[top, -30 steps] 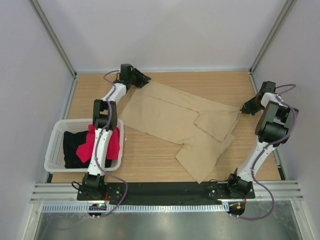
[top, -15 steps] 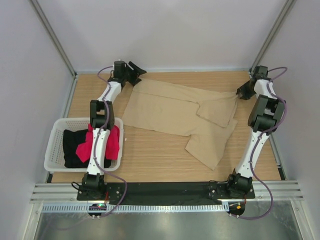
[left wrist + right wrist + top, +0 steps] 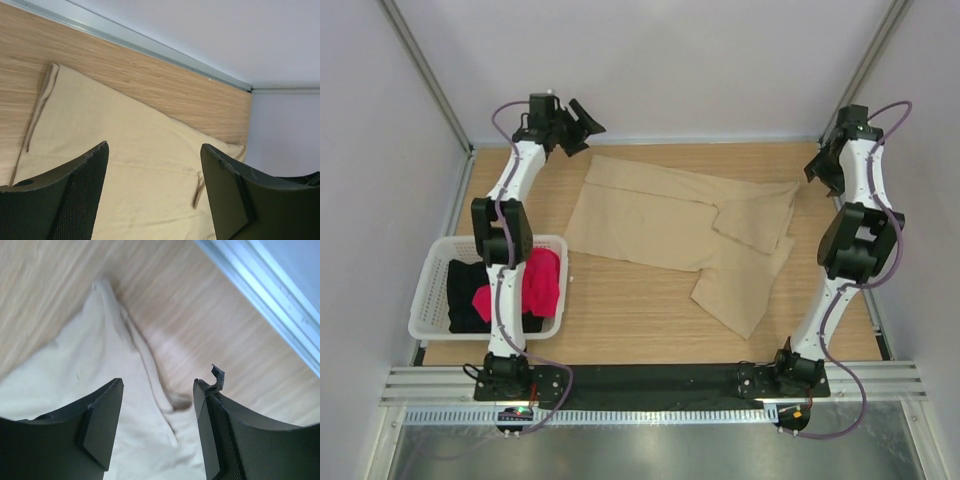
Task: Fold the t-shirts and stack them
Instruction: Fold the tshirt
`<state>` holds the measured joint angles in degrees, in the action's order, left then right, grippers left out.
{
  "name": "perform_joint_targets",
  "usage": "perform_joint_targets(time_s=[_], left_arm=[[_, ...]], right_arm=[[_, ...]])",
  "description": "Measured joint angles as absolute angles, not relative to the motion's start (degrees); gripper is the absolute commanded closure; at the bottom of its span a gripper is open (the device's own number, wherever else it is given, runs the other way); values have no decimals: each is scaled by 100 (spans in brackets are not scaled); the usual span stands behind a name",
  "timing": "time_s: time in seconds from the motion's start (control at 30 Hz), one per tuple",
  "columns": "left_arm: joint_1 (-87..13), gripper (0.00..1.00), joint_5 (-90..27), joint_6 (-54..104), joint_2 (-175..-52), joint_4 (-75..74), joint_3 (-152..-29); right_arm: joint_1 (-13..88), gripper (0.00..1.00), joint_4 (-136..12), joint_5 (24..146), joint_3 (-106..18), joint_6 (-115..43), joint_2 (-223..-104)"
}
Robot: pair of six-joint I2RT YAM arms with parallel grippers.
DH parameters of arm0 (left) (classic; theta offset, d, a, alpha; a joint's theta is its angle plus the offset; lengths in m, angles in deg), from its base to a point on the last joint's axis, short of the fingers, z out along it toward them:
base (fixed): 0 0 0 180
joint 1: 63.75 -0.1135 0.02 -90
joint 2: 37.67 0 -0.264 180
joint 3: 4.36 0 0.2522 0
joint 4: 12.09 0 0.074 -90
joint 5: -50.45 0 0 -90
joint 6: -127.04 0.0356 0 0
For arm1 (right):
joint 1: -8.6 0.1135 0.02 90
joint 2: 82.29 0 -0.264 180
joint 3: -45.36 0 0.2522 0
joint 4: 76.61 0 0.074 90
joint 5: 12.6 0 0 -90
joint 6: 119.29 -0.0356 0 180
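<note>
Since the frame a second ago, both arms have let go of the tan t-shirt (image 3: 660, 225) and pulled up toward the back wall. Left gripper (image 3: 584, 130) was down at the shirt's far-left corner, now it's raised off it, beyond the far edge of the cloth. Right gripper (image 3: 815, 170) was on the right-hand corner, now lifted clear and sitting by the far-right corner post. Shirt itself got dragged toward the back over that second and now lies flat on the far half of the wooden table (image 3: 620, 320), one flap reaching toward the near right.

Left gripper (image 3: 154, 147): jaws wide apart, nothing between them, wrist view looks straight through the gap at the tan cloth (image 3: 125, 125) below. No contact.

Right gripper (image 3: 157, 382): same, jaws well apart, empty, hanging over the shirt's pointed corner (image 3: 75, 370). Not touching it.

With the left arm swung away, the white slotted basket (image 3: 425, 290) at near left shows more of its load: red-pink t-shirt (image 3: 535, 280) bunched on the right side, black t-shirt (image 3: 460, 295) on the left, both inside it, touching each other
</note>
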<state>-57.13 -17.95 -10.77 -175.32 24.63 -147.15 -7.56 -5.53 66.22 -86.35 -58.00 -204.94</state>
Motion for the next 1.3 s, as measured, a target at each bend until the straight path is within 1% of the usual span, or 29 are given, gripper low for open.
perform_joint_targets(time_s=[0.07,0.2,0.23,0.33,0.37,0.47,0.53,0.63,0.73,0.8,0.87,0.9,1.0,1.13,1.3], left_arm=[[-5713,27,-1790,-979,-17221,2625,-14654],[-5654,32,-1773,-813,-16437,2798,-14003],[-5622,35,-1795,-747,-16271,2881,-13830],[-5423,39,-1915,-520,-15851,3156,-13229],[-5313,39,-1981,-430,-15726,3298,-13017],[-4861,43,-2282,-142,-15311,3641,-12250],[-4507,45,-2507,22,-15044,3821,-11736],[-4070,50,-2682,169,-14710,4033,-11142],[-3753,52,-2822,221,-14463,4142,-10691],[-3650,52,-2925,226,-14360,4170,-10455],[-3589,53,-3001,215,-14332,4188,-10272],[-3569,54,-3034,210,-14332,4192,-10204],[-3563,54,-3060,171,-14332,4264,-10101],[-3563,55,-3080,147,-14332,4273,-10125],[-3563,55,-3130,149,-14332,4380,-10250]], right_arm=[[-606,35,-489,6579,-8101,-5787,-19965],[52,36,-478,6701,-7131,-5784,-19137],[258,39,-513,6767,-6904,-5782,-18992],[1080,45,-618,6942,-6091,-5760,-18503],[1309,45,-610,7018,-5861,-5749,-18367],[2177,50,-621,7230,-4956,-5666,-17740],[2522,53,-621,7309,-4301,-5631,-17145],[2577,54,-419,7425,-3264,-5636,-16039],[2564,55,-170,7499,-2270,-5717,-14929],[2607,55,11,7608,-1678,-5861,-14387],[2721,52,138,7691,-1203,-6097,-14013],[2776,49,184,7739,-1044,-6213,-13919],[2854,46,105,7873,-740,-6589,-13981],[2874,46,-306,7967,-309,-7102,-14359],[2874,49,-596,7702,-244,-7397,-14636]])
